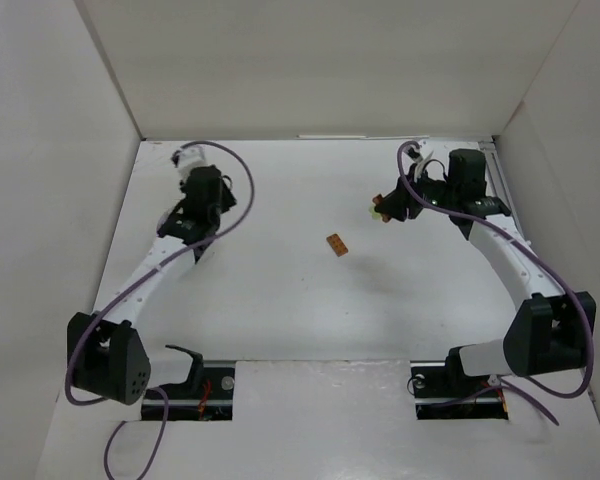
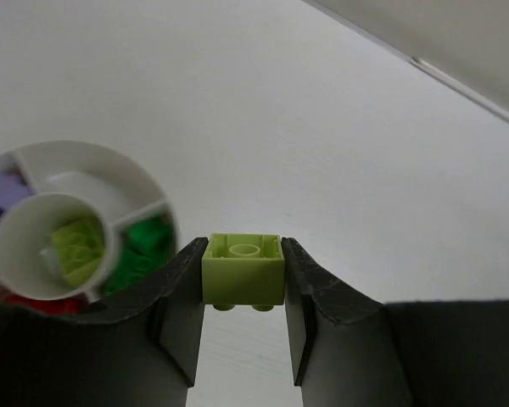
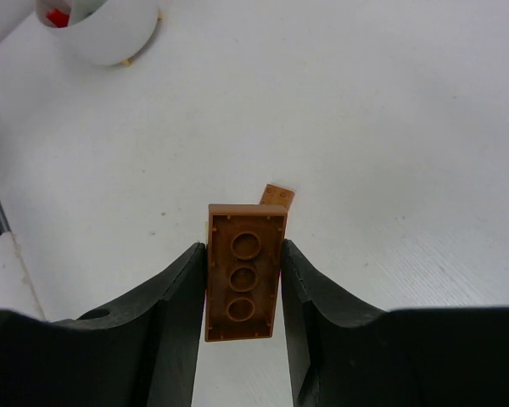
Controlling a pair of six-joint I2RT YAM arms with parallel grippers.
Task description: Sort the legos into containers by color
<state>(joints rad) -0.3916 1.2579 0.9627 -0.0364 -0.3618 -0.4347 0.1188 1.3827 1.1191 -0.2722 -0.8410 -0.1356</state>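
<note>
My left gripper [image 2: 243, 259] is shut on a pale green brick [image 2: 243, 271], held above the table. To its left is a round white divided container [image 2: 85, 153]. Its centre cup [image 2: 17, 216] holds pale green bricks, and the outer sections hold green [image 2: 144, 242], purple [image 2: 4, 188] and red bricks. My right gripper [image 3: 243, 254] is shut on an orange-brown brick [image 3: 243, 271], underside toward the camera. A second orange-brown brick [image 3: 278, 196] lies on the table beyond it and also shows mid-table in the top view [image 1: 336, 244].
A white cup [image 3: 110, 30] with a red brick [image 3: 58, 17] inside stands far off in the right wrist view. White walls enclose the table on the left, back and right. In the top view the left arm [image 1: 195, 200] hides the divided container.
</note>
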